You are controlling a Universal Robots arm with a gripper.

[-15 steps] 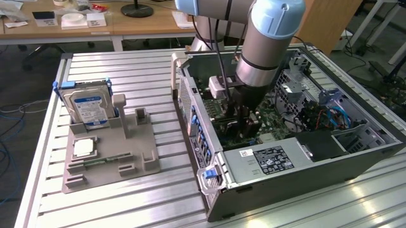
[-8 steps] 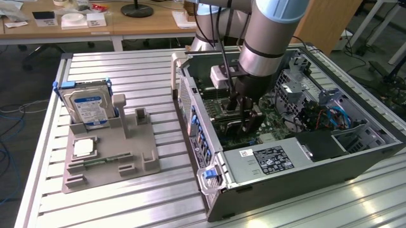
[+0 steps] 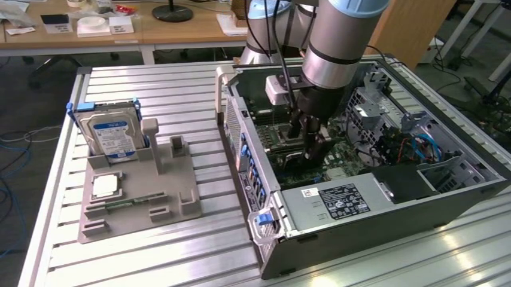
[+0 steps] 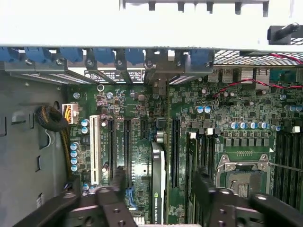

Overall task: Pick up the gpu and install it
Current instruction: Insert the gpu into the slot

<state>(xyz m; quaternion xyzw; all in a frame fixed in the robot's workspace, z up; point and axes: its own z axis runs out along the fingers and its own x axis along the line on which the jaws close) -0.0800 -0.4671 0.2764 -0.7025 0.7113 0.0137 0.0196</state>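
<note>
On the slatted metal table (image 3: 183, 251), inside the open computer case (image 3: 447, 203), the tool (image 4: 158, 196) is open around the edge-on gpu

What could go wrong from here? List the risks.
1. The gpu stands on edge between the gripper fingers above the motherboard; if it is off line with the slot, forcing it could bend the card.
2. Capacitors and neighbouring slots crowd the card, so a sideways slip might strike them.
</note>
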